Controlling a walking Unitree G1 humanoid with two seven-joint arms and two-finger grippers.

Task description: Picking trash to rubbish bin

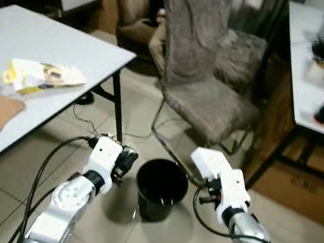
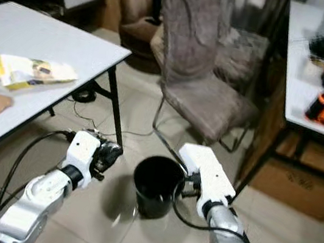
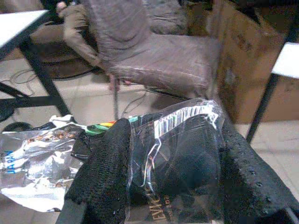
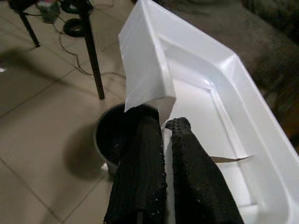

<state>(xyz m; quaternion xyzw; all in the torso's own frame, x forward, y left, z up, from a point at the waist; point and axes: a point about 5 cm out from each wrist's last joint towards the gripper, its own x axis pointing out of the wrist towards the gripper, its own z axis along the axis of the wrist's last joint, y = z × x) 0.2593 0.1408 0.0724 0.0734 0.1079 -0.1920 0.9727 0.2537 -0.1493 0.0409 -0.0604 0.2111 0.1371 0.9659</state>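
Black bin [image 1: 160, 188] stood on the floor between both arms | left gripper [image 3: 168, 186] jaws clamped a crinkled wrapper [image 3: 182, 154] beside the rim | right gripper [image 4: 161, 163] jaws pinched a white tray [image 4: 210, 102] | best: centre each over the opening before letting go.
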